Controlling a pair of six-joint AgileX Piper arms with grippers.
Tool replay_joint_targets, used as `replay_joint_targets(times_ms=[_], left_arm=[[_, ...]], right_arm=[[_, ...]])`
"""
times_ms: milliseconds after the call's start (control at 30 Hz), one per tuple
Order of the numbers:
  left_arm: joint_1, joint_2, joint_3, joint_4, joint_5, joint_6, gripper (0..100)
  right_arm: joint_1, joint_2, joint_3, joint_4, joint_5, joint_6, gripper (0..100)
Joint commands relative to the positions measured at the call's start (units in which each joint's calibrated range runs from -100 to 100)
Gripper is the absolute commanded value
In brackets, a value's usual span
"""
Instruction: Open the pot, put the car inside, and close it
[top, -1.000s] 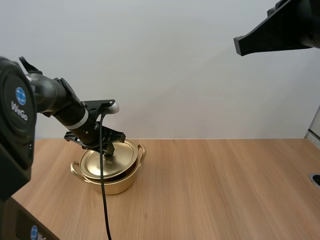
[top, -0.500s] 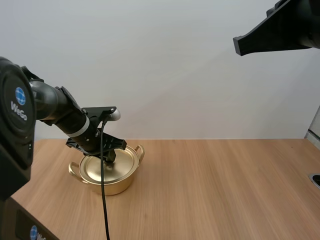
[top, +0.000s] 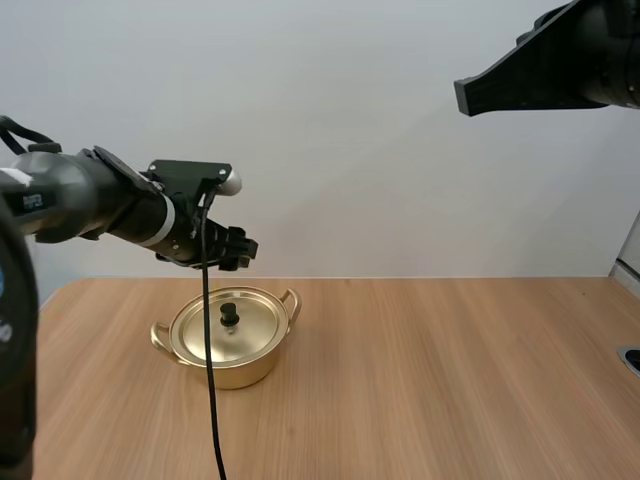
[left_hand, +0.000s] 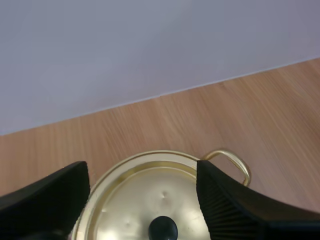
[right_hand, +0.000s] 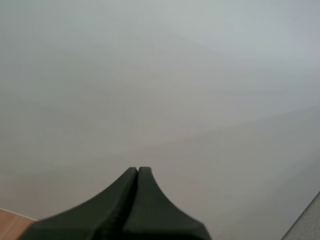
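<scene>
- Since a second ago the left gripper (top: 240, 254) has let go of the knob (top: 229, 314) and risen; it now hangs above the pot's (top: 228, 372) middle; the lid (top: 255, 328), tilted then, lies flat on the pot.
- Its fingers (left_hand: 220, 200) are spread wide with nothing between them; in the left wrist view the ribbed inner faces stand to either side of the lid below.
- Right gripper (right_hand: 137, 171): fingers pressed together as one dark wedge, held high and well away from the pot.
- Step in hand, as I judge it: the closing looks done and the left arm is clearing off; the lid hides the inside, so whether the car is in the pot I cannot tell.
- Next move, if the car is inside: only pull the arm clear without brushing the knob; if it is not, come back down over the knob, pinch it and lift the lid straight up.
- Pot: gold metal, shallow and round, a loop handle on each side; the lid is gold too, a little dented, with a small black knob at its middle; it stands on the table (top: 450, 380), under the left gripper.
</scene>
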Motion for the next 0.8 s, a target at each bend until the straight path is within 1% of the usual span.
replay_joint_targets(times_ms=[0, 100, 167, 233, 300, 367, 467, 533, 567, 633, 667, 700, 767], left_arm=[[-0.02, -5.8, 0.4, -1.5, -1.7, 0.1, 100], [-0.02, -15.2, 4.4, -5.8, -7.6, 2.1, 100], [-0.02, -22.1, 9.6, -10.6, -11.7, 6.9, 100], [-0.02, -30.9, 15.7, -16.6, -13.7, 13.6, 100], [-0.02, -39.3, 21.0, -20.8, -14.0, 18.6, 100], [-0.02, -48.5, 25.3, -22.7, -14.0, 20.7, 100], [-0.02, -61.3, 29.6, -22.7, -15.1, 19.6, 100], [-0.02, -67.3, 30.4, -22.3, -19.4, 16.6, 100], [-0.02, -69.9, 30.3, -21.5, -23.6, 14.2, 100], [-0.2, -72.7, 30.3, -21.0, -36.2, 9.8, 100], [-0.64, -73.0, 30.3, -20.7, -41.9, 7.9, 100], [-1.37, -73.0, 30.3, -20.7, -50.1, 6.5, 100], [-2.19, -73.0, 30.9, -20.7, -57.5, 5.7, 100]], right_arm=[[0.0, 0.2, 0.8, 0.0, 0.0, 0.1, 0], [0.0, 0.4, 4.6, 0.1, -0.2, 0.1, 0], [0.0, 0.4, 8.4, 0.6, -1.8, 0.1, 0], [0.0, 0.4, 12.5, 1.2, -5.8, 0.1, 0], [0.0, 0.4, 17.0, 2.1, -11.3, 1.0, 0], [0.0, 0.4, 20.9, 2.4, -17.2, 3.0, 0], [0.0, 0.4, 28.0, 3.3, -25.0, 6.4, 0], [0.0, 0.4, 32.9, 3.3, -30.4, 6.0, 0], [0.0, 0.4, 34.9, 2.4, -33.0, 5.9, 0], [0.0, 0.4, 39.8, 0.4, -40.4, 5.9, 0], [-0.2, 0.4, 41.7, -0.2, -43.9, 5.9, 0], [-0.8, 0.2, 45.0, -0.2, -49.9, 5.9, 0], [-2.1, -0.1, 48.4, -0.2, -57.3, 5.9, 0]])
